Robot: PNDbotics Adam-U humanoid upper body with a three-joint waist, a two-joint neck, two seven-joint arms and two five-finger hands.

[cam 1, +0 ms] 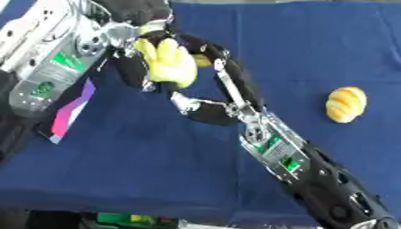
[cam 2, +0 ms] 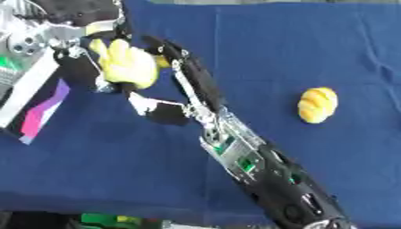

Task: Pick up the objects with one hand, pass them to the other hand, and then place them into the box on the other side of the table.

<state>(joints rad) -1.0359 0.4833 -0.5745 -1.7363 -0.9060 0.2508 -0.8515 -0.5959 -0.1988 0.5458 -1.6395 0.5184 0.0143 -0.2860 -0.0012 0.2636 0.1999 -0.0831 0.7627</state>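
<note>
A yellow toy shaped like a bunch of bananas (cam 1: 168,62) hangs above the blue table at the upper left, between both hands. My left hand (cam 1: 131,69) comes down from the top left corner; its dark fingers curl round the toy's top and left side. My right hand (cam 1: 228,78) reaches up from the lower right. Its fingers bend along the toy's right side and over its top, and its thumb (cam 1: 190,107) sits just under the toy. A second object, a yellow-orange ribbed bread roll (cam 1: 346,103), lies alone on the cloth at the right.
A blue cloth (cam 1: 149,156) covers the table. A box with a pink, purple and white side (cam 1: 72,112) stands at the left edge, below my left forearm. Green and yellow things (cam 1: 129,218) show under the table's near edge.
</note>
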